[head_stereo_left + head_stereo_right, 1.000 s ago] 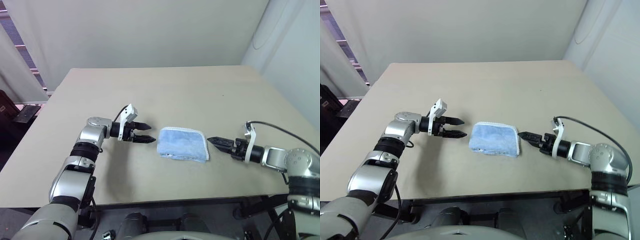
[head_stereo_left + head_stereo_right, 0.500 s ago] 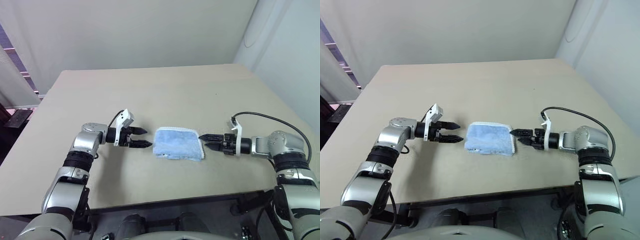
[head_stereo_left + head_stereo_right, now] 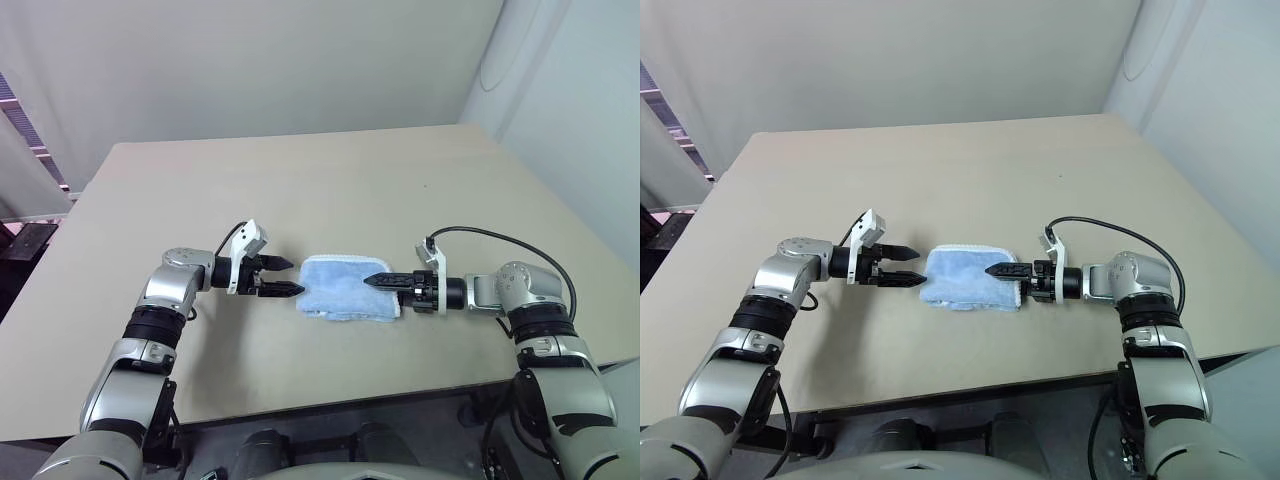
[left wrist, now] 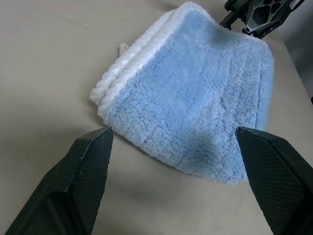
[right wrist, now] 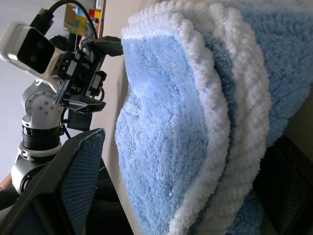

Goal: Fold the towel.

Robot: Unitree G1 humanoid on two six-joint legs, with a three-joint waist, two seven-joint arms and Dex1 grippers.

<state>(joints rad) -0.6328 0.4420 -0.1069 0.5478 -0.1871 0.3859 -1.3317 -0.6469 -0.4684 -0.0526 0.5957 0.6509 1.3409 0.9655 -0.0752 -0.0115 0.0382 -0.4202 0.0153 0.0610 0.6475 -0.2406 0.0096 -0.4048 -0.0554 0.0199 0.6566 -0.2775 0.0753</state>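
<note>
From the head views, the light blue terry-cloth towel with a white stitched border (image 3: pixel 348 291) lies near the middle of the beige table (image 3: pixel 330 190), already folded into a small thick packet, so most of the folding looks done; perhaps one last fold or a tidy-up is left. The left gripper (image 3: pixel 285 277) hovers just left of the packet, its two black fingers spread and holding nothing. The right gripper (image 3: pixel 381 280) reaches in from the right, its tips well past the towel's right edge, about a third of the way across it.

In the left wrist view, the towel (image 4: pixel 195 93) sits between the parted fingers (image 4: pixel 88 166), clear of both.

In the right wrist view, the towel's stacked white-bordered layers (image 5: pixel 205 122) lie between the wide-apart fingers (image 5: pixel 73 186); whether they touch the cloth, I cannot tell.
</note>
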